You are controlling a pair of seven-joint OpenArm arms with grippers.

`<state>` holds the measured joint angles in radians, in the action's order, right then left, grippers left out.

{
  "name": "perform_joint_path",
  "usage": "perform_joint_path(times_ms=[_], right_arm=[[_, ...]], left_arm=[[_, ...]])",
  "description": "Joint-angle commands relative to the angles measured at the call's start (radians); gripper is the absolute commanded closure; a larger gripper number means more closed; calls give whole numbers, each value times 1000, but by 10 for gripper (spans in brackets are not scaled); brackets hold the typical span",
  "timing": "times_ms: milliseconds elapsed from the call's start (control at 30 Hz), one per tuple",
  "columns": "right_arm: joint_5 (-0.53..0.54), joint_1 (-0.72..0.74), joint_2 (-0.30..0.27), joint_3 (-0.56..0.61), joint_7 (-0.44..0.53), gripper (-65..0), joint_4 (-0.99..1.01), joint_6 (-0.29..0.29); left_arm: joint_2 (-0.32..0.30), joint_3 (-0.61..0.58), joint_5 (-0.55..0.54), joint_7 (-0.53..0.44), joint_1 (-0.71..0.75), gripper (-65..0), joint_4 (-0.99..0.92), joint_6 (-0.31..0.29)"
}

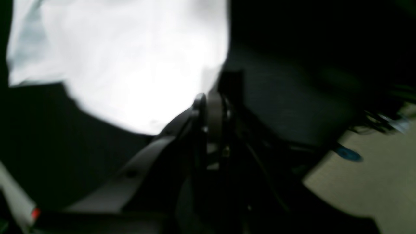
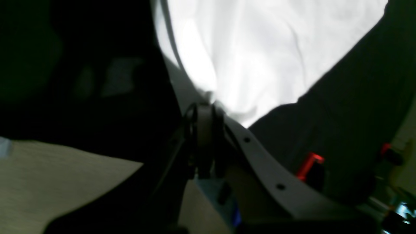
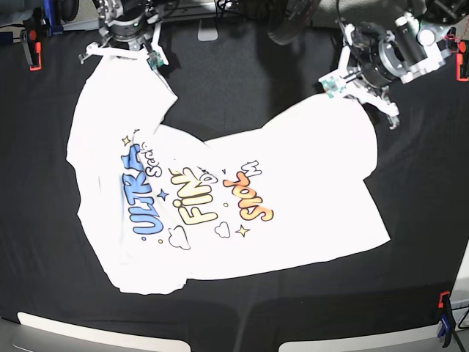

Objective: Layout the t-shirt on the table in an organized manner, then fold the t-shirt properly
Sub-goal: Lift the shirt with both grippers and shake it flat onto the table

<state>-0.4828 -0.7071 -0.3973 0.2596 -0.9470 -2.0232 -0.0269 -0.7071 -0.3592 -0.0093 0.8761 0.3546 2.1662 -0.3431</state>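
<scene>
A: On the table (image 3: 242, 308), the t-shirt (image 3: 293, 198) lies print-side up but crooked, its far edge sagging into a dip between the two arms. So the laying-out is under way, not finished, and no fold has been made.

B: Who holds what?

A: The right gripper (image 3: 126, 45) sits at the far corner on the base view's left, the left gripper (image 3: 352, 86) at the far corner on its right. Both have their jaws closed. In the right wrist view the white cloth runs right into the right gripper (image 2: 204, 110), so it looks pinched there. The left wrist view is blurred; the cloth meets the left gripper (image 1: 208, 100), probably gripped, though I can't be sure.

B: What do the wrist views miss?

A: The print and the overall skew: only the base view shows those. It can't show the contact at the jaws.
</scene>
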Motion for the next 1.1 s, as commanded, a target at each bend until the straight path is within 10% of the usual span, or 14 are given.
perform_joint_path(times_ms=[0, 733, 1067], right_arm=[[-20, -6, -28, -4, -14, 0, -14, 8], [-177, -230, -412, -4, -117, 0, -66, 105], [-185, -352, -484, -4, -136, 0, -160, 117]], left_arm=[[-11, 6, 24, -9, -5, 0, 21, 25], [-11, 6, 246, 179, 217, 0, 24, 91], [-13, 7, 428, 243, 317, 0, 24, 174]])
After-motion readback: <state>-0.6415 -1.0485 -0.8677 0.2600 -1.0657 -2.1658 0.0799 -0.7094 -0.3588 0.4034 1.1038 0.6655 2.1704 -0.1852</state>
